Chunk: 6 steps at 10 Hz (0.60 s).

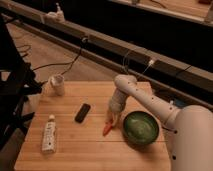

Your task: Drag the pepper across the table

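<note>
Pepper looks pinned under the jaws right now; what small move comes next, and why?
Probably a slow slide left across the table, keeping low. The gripper sits right over the pepper, the green bowl blocks the right side, and bare wood lies left, below the black device.

One raised camera looks obliquely down over the table (75, 145), end effector (113, 120) mid-frame.

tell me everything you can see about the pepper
The pepper is a small, slim red-orange chili shape, tapering to a point. It lies flat on the light wooden table, left of the green bowl and right of the black device. The gripper is right at its upper end, apparently touching it.
</note>
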Motion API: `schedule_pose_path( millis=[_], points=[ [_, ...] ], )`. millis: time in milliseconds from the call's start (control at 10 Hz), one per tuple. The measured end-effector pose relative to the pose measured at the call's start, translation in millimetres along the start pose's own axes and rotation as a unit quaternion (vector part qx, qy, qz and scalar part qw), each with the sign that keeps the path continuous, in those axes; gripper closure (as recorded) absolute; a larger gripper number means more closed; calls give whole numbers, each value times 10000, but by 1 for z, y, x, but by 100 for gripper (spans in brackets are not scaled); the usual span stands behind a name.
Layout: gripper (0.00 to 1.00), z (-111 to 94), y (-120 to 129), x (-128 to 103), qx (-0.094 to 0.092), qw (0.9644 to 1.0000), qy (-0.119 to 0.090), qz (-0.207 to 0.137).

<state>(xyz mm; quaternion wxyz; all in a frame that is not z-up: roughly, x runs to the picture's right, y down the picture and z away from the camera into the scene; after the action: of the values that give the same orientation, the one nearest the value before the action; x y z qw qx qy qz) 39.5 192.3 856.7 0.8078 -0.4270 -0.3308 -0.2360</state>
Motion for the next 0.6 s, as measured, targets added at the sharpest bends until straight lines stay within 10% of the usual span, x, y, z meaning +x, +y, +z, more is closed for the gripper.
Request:
schedule_pose_path(
  millis=[600],
  points=[
    [100, 9, -45, -2, 59, 9996, -48, -261]
  ],
)
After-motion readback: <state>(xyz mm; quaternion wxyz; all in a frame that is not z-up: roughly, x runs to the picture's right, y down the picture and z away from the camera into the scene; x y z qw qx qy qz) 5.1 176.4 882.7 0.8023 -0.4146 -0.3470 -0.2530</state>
